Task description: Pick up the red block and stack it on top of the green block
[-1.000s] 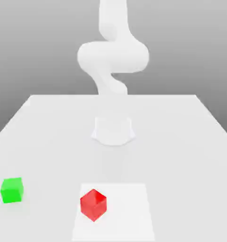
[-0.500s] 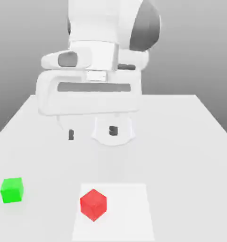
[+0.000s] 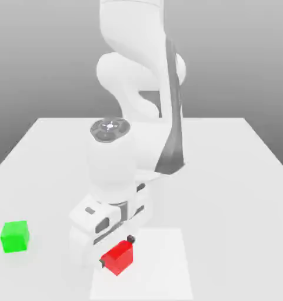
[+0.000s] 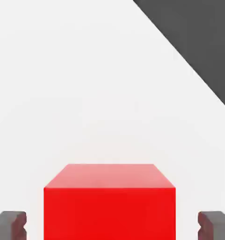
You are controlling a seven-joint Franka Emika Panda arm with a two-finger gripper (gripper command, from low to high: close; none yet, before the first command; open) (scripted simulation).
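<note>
Red block-wise, everything is turning on one relation: how the cube is sitting between the two fingertips, and which way the green block is lying from there.

Starting at the exterior view's left, the green block is resting alone on the white table, near the front edge and well apart from the arm. Nothing is touching it.

Moving rightward, the gripper is pointing down over the red block, with one dark fingertip showing at the cube's rear side and the other at its near-left side. The fingers are straddling the cube squarely. The block is sitting on a slightly lighter square patch of the table, towards that patch's left side.

The hand view is giving the closer reading. The red cube is lying square between the fingers, and a strip of bare table is showing on each side between pad and cube face. So the jaws are standing apart around the block rather than pinching it (no contact is visible on either side).

As a judgement, the grasp is not yet made. The cube is looking centred in the gap, so closing should be meeting both faces evenly. After that, the carry is heading towards the exterior view's left, across to the green block.
</note>
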